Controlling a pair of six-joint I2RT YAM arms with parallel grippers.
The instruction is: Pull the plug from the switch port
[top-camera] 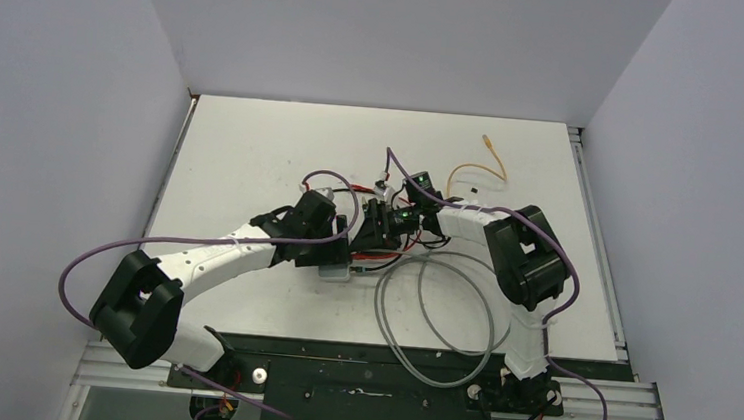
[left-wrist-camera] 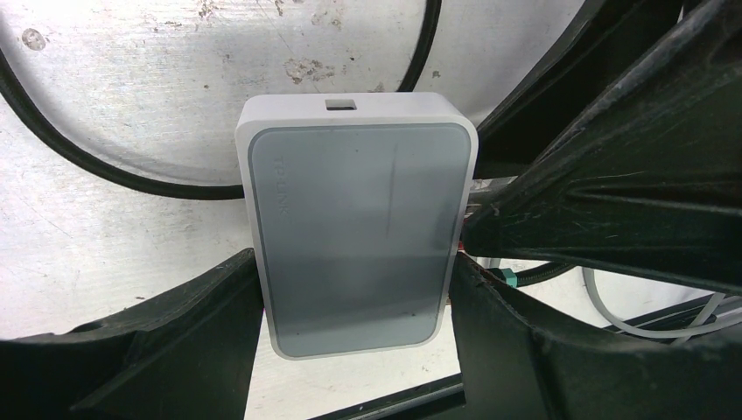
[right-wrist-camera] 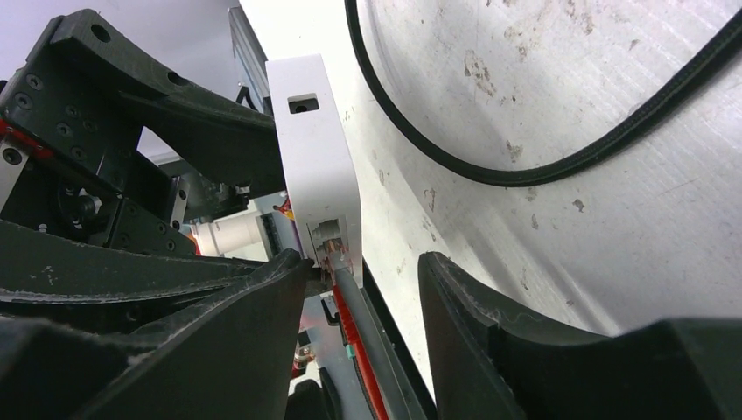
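My left gripper (left-wrist-camera: 357, 262) is clamped on the long sides of the switch (left-wrist-camera: 354, 219), which is held up above the table (left-wrist-camera: 131, 87) with its long axis pointing away from my wrist. Beyond the switch, my right arm (top-camera: 516, 246) folds back toward it, and the right gripper (right-wrist-camera: 363, 262) has its jaws apart around the plug (right-wrist-camera: 335, 254).

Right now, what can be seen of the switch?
The switch is a small flat box with rounded corners: pale grey top panel, white plastic-looking shell, a small square opening in one short edge. It is held up above the table, clamped on its long sides by the left gripper. The right wrist view shows a plug with a grey cable in a socket on its edge.
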